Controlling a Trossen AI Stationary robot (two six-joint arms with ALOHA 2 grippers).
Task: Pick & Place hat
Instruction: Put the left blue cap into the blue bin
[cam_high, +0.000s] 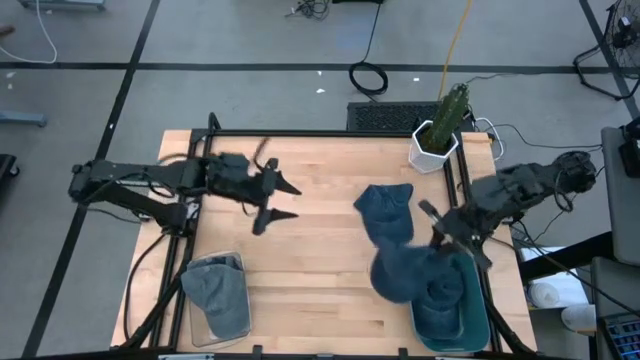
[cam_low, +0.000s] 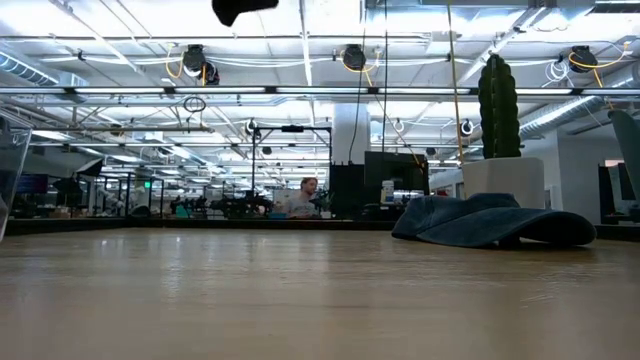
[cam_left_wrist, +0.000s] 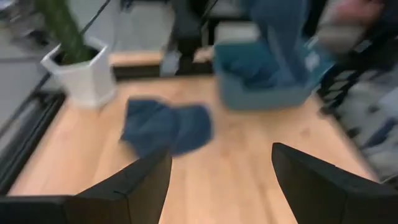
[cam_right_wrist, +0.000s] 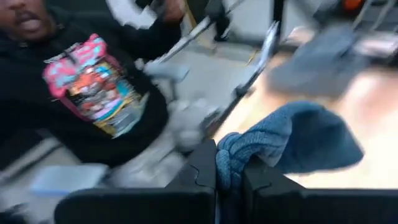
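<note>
The blue knit hat (cam_high: 400, 272) hangs in the lower right of the high view, pinched in the clenched right claw (cam_high: 440, 243) just above the teal bin (cam_high: 478, 322), which already has blue fabric in it. A second blue hat (cam_high: 385, 208) lies flat on the desk (cam_high: 310, 250) at right of centre, near the white pot with the cactus (cam_high: 437, 140) at the upper right, and a grey hat (cam_high: 218, 292) sits in a clear tray (cam_high: 240, 258) at the lower left. The left claw (cam_high: 278, 200), released with its fingers spread and nothing between them, hovers over the desk at upper left, while a person in a dark printed shirt (cam_right_wrist: 93, 93) fills the left of the right wrist view.
</note>
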